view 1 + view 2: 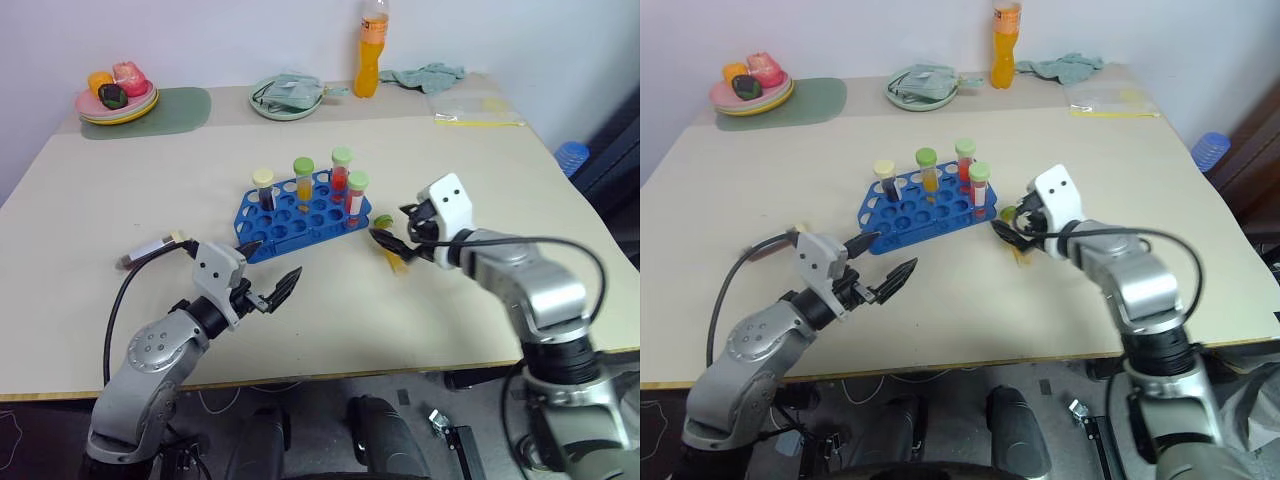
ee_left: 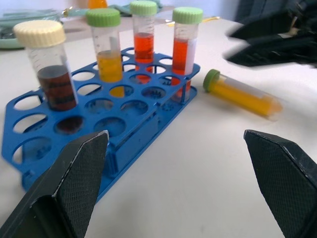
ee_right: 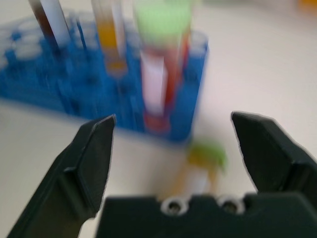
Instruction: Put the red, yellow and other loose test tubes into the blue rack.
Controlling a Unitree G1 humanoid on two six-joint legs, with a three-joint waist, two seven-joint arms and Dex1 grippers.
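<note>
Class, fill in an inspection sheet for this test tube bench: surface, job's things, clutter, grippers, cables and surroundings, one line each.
Surface: beige table, with a green mat at the back.
Job's things: blue rack holds four upright tubes: dark, yellow and two red; one yellow tube with a green cap lies loose on the table beside the rack.
Clutter: plate of toy food, dish with a cloth, orange bottle, crumpled cloth, clear bag.
Grippers: left gripper open, empty, in front of the rack; right gripper open over the loose tube.
Cables: black cable on the left arm, another on the right.
Surroundings: pale wall.
</note>
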